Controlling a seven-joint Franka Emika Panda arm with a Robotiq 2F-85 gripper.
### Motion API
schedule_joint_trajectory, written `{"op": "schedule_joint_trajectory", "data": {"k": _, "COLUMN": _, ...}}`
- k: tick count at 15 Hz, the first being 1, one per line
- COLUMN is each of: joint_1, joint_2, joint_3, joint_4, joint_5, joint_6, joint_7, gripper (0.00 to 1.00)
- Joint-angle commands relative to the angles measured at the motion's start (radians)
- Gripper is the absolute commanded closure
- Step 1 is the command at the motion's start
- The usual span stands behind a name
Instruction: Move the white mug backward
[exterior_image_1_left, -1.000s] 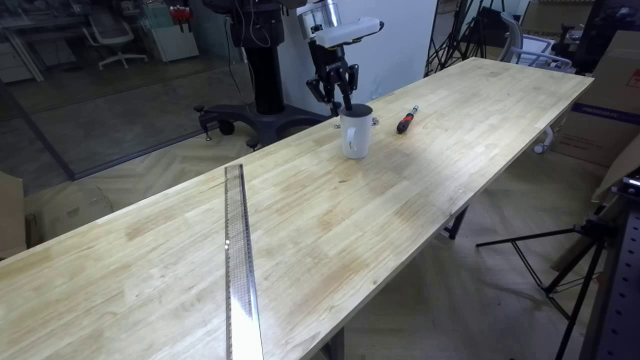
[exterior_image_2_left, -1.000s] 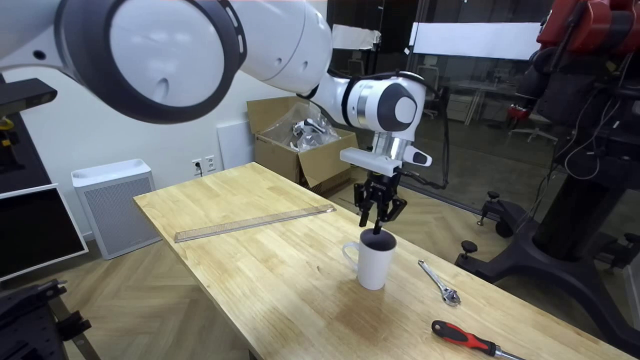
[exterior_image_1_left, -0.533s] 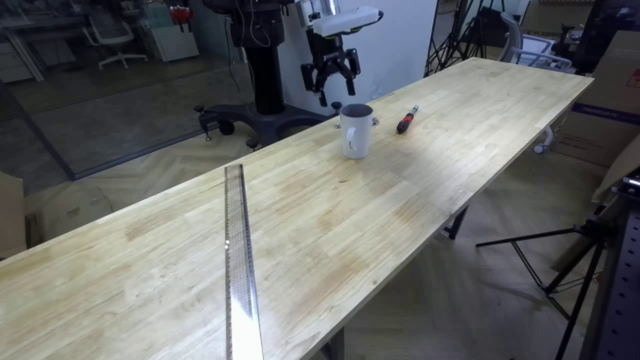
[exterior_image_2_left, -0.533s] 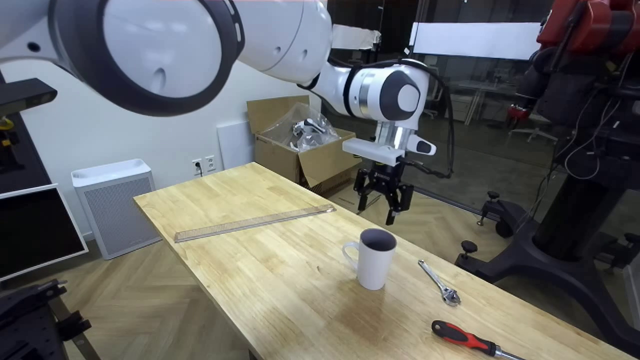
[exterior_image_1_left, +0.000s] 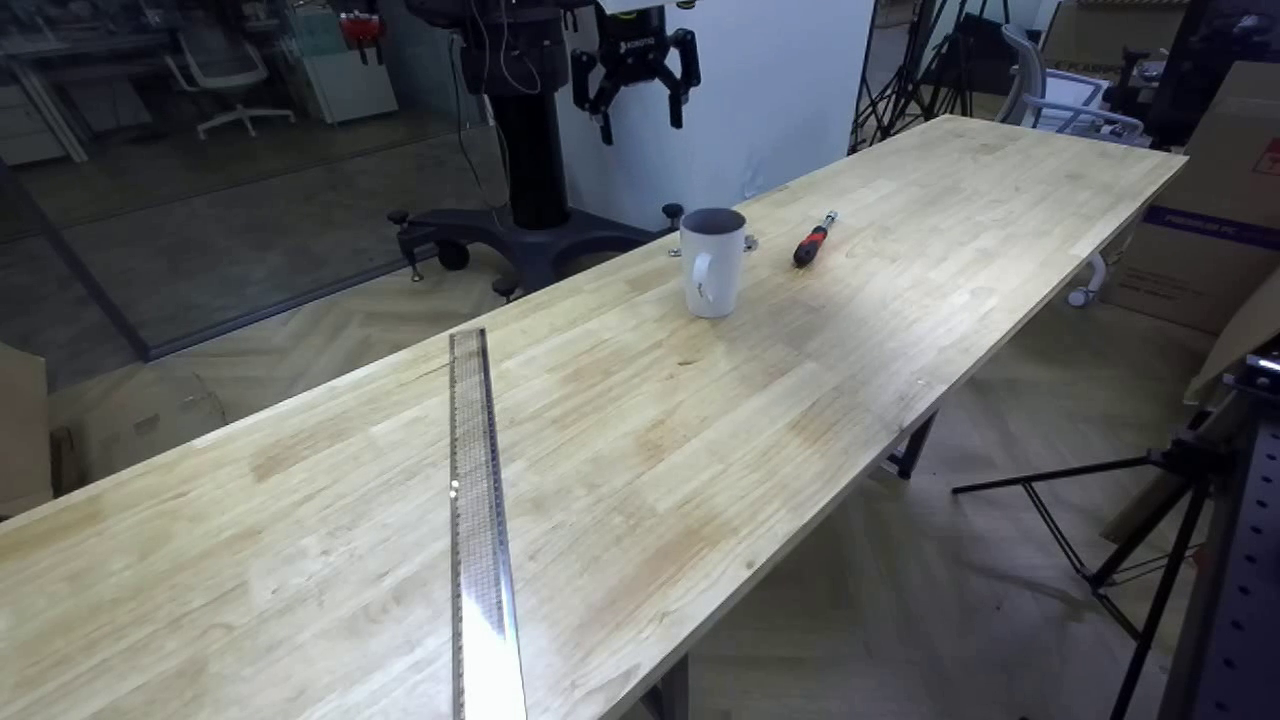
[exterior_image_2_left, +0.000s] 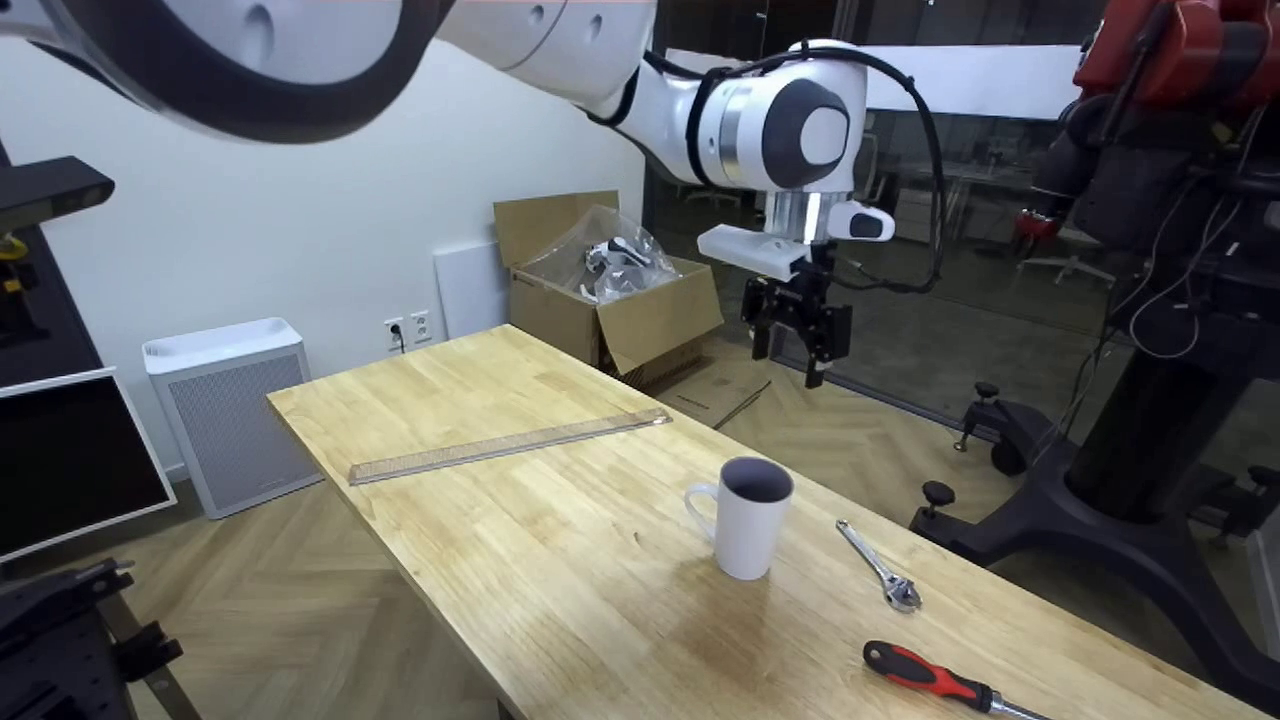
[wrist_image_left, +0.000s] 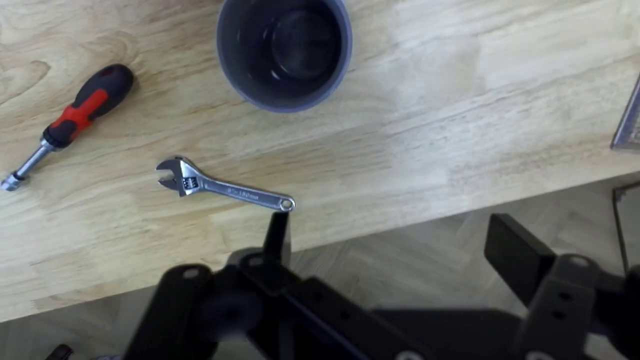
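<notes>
The white mug (exterior_image_1_left: 712, 285) stands upright on the wooden table in both exterior views, its handle on the side, with a grey-blue inside. From above, the wrist view shows the mug (wrist_image_left: 285, 55) cut off by the top edge, its handle out of sight. My gripper (exterior_image_2_left: 788, 366) hangs in the air higher than the mug and off toward the long table edge, apart from it. Both fingers are spread wide with nothing between them; in the wrist view the gripper (wrist_image_left: 390, 216) has table edge and floor behind the gap.
An adjustable wrench (exterior_image_2_left: 882, 570) lies close to the mug, near the long edge. Beyond it is a red-and-black screwdriver (exterior_image_2_left: 930, 678). A long clear ruler (exterior_image_1_left: 480, 500) lies across the table (exterior_image_1_left: 620, 420). A black wheeled stand (exterior_image_1_left: 540, 235) is on the floor beside the table.
The gripper, earlier with a finger at the mug's rim, has opened wide, risen and moved away past the table edge. The mug has stayed where it was.
</notes>
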Motion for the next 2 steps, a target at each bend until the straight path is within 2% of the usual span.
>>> {"op": "schedule_joint_trajectory", "data": {"k": 1, "joint_1": 0.000, "joint_2": -0.014, "joint_3": 0.000, "joint_4": -0.021, "joint_5": 0.002, "joint_6": 0.024, "joint_7": 0.013, "gripper": 0.00}}
{"op": "schedule_joint_trajectory", "data": {"k": 2, "joint_1": 0.002, "joint_2": -0.023, "joint_3": -0.007, "joint_4": -0.032, "joint_5": 0.008, "joint_6": 0.030, "joint_7": 0.018, "gripper": 0.00}}
